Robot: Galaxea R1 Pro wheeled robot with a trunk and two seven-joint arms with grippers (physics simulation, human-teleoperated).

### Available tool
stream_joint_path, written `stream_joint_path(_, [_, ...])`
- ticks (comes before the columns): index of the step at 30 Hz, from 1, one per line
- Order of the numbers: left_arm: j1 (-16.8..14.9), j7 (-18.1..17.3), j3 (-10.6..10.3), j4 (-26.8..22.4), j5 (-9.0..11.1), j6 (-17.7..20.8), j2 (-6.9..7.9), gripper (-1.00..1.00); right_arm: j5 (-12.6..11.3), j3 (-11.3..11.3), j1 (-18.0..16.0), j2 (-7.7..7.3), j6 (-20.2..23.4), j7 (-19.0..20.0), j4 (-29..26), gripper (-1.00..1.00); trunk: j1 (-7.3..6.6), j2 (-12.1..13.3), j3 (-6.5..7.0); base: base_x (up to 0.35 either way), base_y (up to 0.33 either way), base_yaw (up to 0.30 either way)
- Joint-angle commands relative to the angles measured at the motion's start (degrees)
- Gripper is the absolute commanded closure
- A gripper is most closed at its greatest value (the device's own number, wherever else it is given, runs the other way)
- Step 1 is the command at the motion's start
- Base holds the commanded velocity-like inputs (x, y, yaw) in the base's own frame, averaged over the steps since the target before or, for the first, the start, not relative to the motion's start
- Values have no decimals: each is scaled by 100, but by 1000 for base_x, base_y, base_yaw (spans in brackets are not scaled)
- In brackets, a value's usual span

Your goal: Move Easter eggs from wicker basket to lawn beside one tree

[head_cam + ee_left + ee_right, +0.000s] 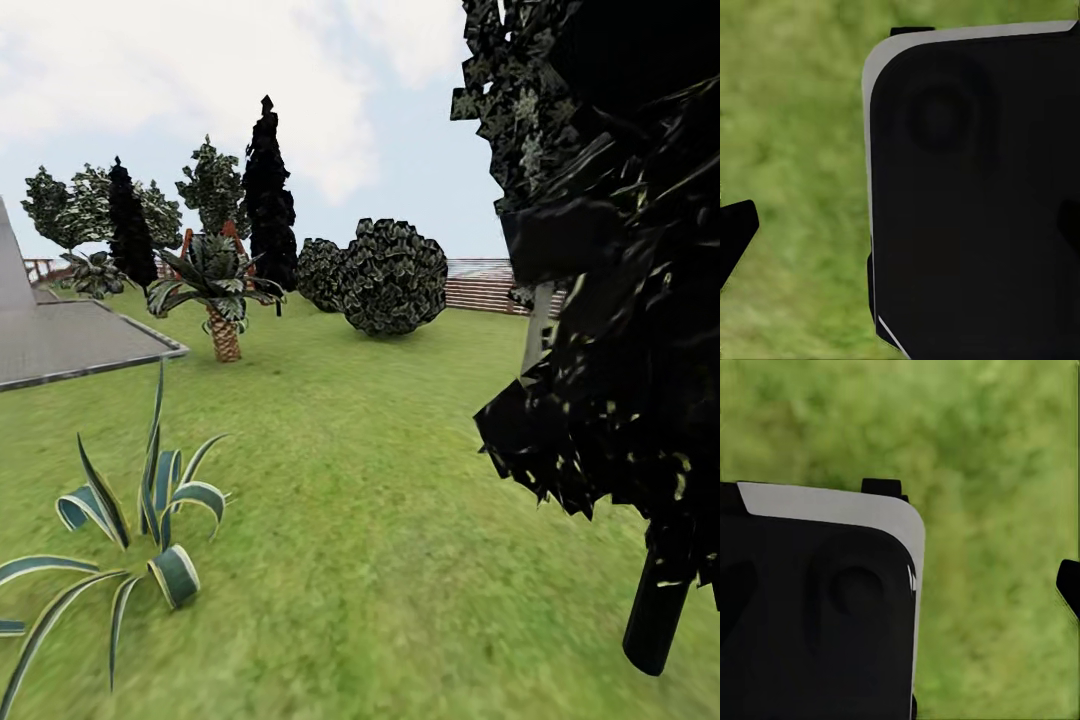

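Note:
The Easter eggs and the wicker basket are out of view. The lawn [380, 520] spreads wide across the head view. A tree's slim pale trunk [538, 335] rises at the right, half hidden by a close dark leafy crown [620, 300] with a dark stem [655, 610] below it. More leafy trees [212, 185] stand far off at the left. In the left wrist view a single black fingertip [735, 236] hangs over the grass beside my dark body panel [975, 202]. The right wrist view likewise has one black fingertip [1069, 585] next to the same kind of panel [817, 615].
A striped agave plant [150, 520] grows at the near left. A short palm [222, 335] and black conifers [268, 200] stand farther back, with round bushes [393, 275] before a slatted fence [485, 285]. A grey slab [70, 345] lies at the left.

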Motion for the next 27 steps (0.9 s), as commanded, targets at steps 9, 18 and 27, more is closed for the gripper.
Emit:
stream_joint_path(9, [4, -2, -3, -13, -1, 0, 0, -100, -46, 29, -10, 1, -36, 2, 24, -100, 4, -2, -5, 334, 48, -144])
stream_joint_path(18, [4, -2, -3, -13, 5, 0, 1, -100, -13, 33, -9, 0, -35, 1, 21, -100, 4, -2, -5, 269, 233, -8])
stream_joint_path(27, [4, 6, -3, -13, 7, -8, 1, -100, -3, 35, -10, 0, -35, 1, 22, -100, 4, -2, -5, 240, 133, 0])
